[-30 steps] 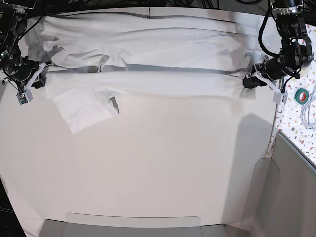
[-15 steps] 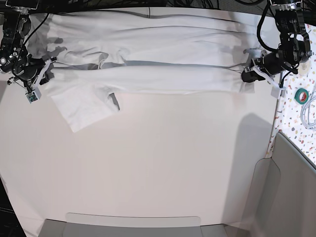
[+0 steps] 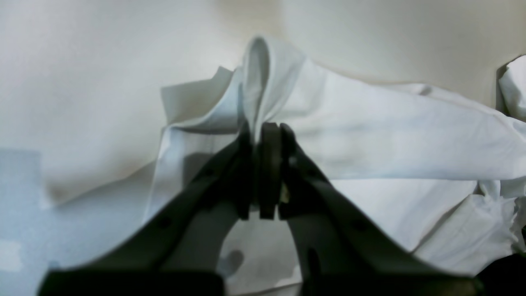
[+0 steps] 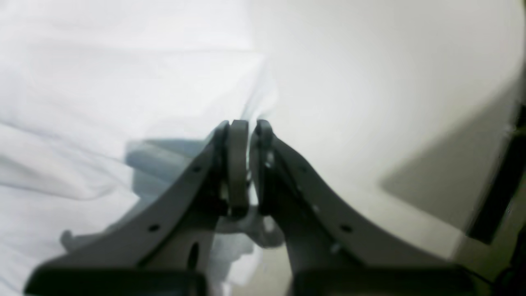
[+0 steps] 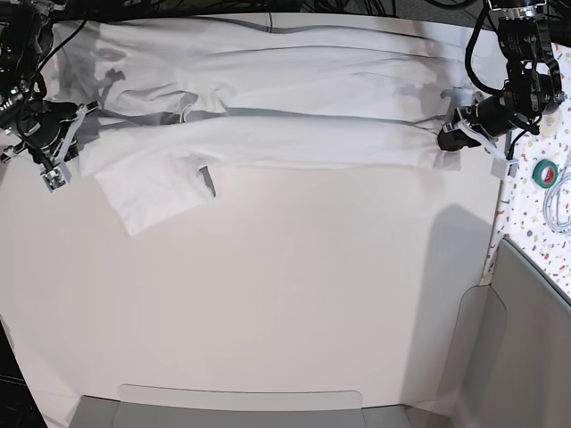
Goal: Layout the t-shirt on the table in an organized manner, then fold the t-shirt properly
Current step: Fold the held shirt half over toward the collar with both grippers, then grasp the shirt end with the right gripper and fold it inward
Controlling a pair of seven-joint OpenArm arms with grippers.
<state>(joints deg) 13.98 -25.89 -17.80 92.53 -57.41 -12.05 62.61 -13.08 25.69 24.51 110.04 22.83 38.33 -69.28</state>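
The soft, wrinkled white cloth t-shirt [image 5: 268,98] lies along the far edge of the smooth off-white surface [image 5: 285,294], its long axis running side to side. The left tool [image 5: 443,140] and right tool [image 5: 78,120] each pinch one end of its near fold, a sleeve pointing toward the near-left

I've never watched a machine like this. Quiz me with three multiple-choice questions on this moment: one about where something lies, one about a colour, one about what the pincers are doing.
1. Where does the t-shirt lie on the table?
A. along the far edge
B. in the middle
C. at the near edge

2. What colour is the tape roll on the speckled strip?
A. red
B. green
C. yellow

3. What are the left pincer and right pincer doing?
A. both wide open
B. both clamped on cloth
C. one open, one shut

Answers:
1 A, the cloth stretches across the top of the base view.
2 B, the ring looks green.
3 B, each wrist view shows white cloth pinched between closed jaws.
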